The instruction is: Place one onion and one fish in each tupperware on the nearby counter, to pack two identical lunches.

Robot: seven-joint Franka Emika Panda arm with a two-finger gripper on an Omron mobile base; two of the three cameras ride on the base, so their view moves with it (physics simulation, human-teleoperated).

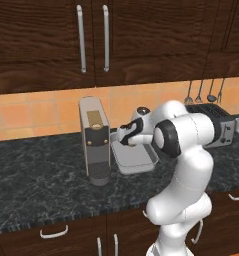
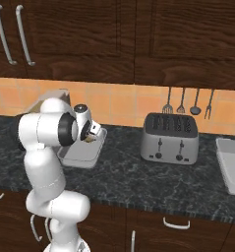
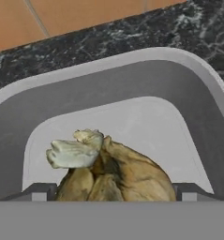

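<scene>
A brown papery onion (image 3: 114,174) sits between my finger tips, and my gripper (image 3: 113,192) is shut on it. Directly beneath it is a grey tupperware (image 3: 132,58) with a bare pale floor. That tupperware (image 1: 137,160) stands on the counter (image 1: 41,175) beside the coffee machine, with my gripper (image 1: 123,142) hanging just over its far half. From the right side the onion (image 2: 92,139) shows as a brown bit at my gripper (image 2: 93,139), above the tupperware (image 2: 82,153). A second tupperware (image 2: 228,170) at the far right has something brownish in it. The fish is out of view.
A tall grey coffee machine (image 1: 94,140) stands right next to the tupperware on its left. A silver toaster (image 2: 169,138) sits further right on the counter (image 2: 138,182). Kitchen utensils (image 2: 188,103) hang on the tiled wall behind it. Dark upper cabinets overhang the back.
</scene>
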